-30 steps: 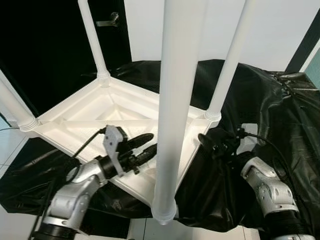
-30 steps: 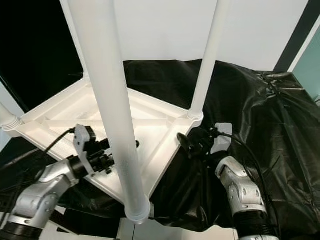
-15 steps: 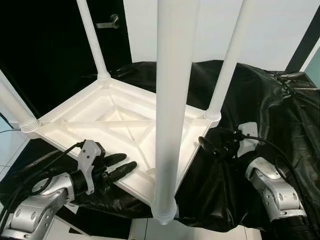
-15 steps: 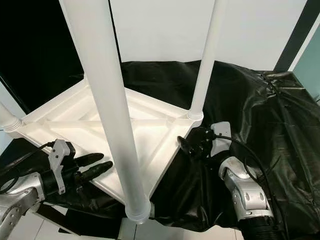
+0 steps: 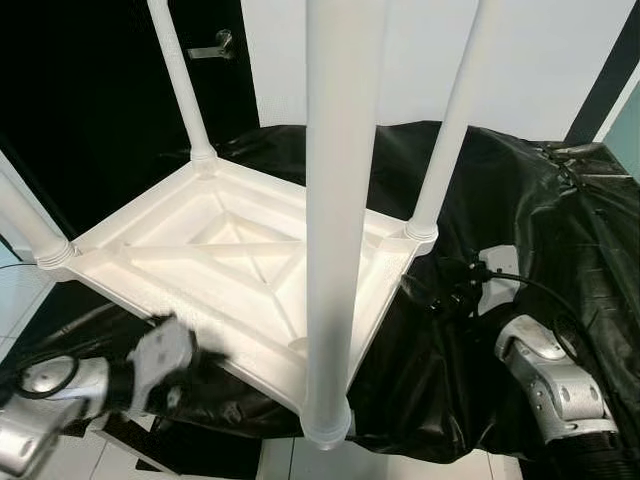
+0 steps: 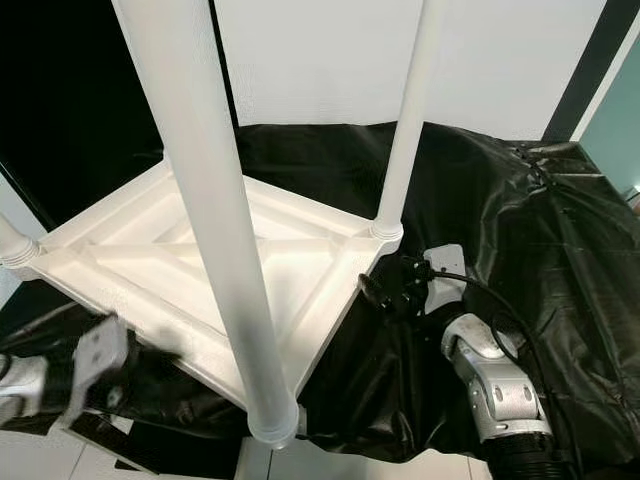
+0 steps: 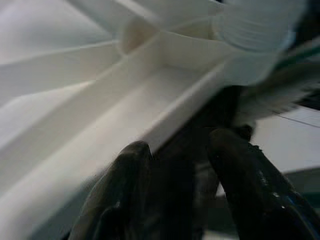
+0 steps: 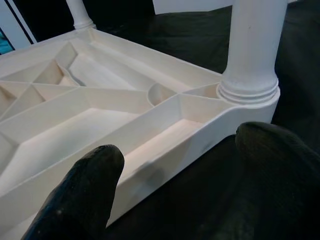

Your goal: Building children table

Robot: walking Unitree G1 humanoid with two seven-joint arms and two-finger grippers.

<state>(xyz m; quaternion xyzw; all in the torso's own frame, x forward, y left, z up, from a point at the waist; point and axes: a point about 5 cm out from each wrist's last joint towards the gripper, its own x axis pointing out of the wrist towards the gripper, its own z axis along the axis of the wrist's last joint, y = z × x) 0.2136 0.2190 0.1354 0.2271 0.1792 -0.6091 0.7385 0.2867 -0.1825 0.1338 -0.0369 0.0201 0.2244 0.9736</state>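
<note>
A white children's table (image 5: 240,345) lies upside down on a black sheet (image 5: 520,200), with its legs pointing up. The nearest leg (image 5: 340,200) rises through the middle of the view. Another leg (image 5: 450,120) stands at the right corner. My left gripper (image 5: 205,358) is blurred, low at the table's near left rim. In the left wrist view its fingers (image 7: 132,165) stand apart, with the rim just beyond them, so it is open. My right gripper (image 5: 418,290) is open beside the right corner. In the right wrist view its fingers (image 8: 95,170) are spread wide before the rim and that leg's base (image 8: 250,85).
A dark door with a metal handle (image 5: 215,45) stands behind the table on the left, and a white wall (image 5: 560,50) is behind it on the right. The black sheet bunches up at the right. Light floor tiles (image 5: 20,290) show at the lower left.
My left gripper has drawn back from over the table's ribbed inside, down and to the left of the near rim, and is now blurred. The right gripper has barely moved.
</note>
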